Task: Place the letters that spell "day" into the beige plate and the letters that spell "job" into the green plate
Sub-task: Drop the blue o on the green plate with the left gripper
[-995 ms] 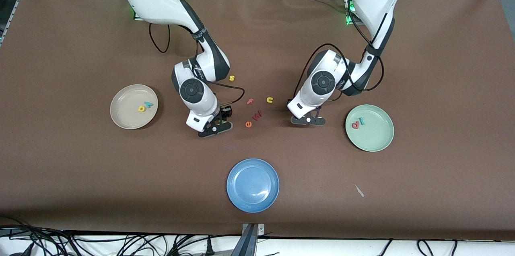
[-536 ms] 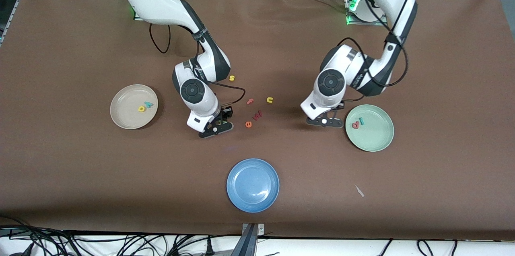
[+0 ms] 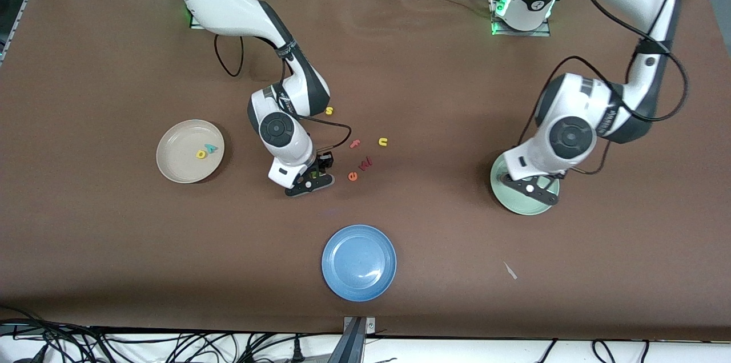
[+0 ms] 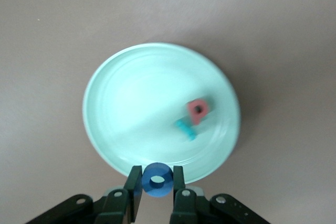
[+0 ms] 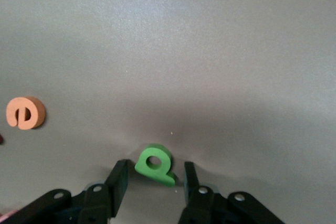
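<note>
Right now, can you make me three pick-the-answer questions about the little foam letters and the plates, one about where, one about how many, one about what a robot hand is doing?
1. Where is the blue foam ring letter?
A. lying in the round blue plate
B. in the left hand, over the pale green round plate
C. in the beige round plate

2. How many letters lie in the beige round plate?
A. none
B. two
C. five

3. What is the right hand doing?
A. gripping the orange foam "e"
B. standing open around the dark green foam letter
C. resting in the beige round plate

Answers: 1 B, the ring sits between its fingers above the rim. 2 B, a yellow letter and a teal one. 3 B, gaps show on both sides.
</note>
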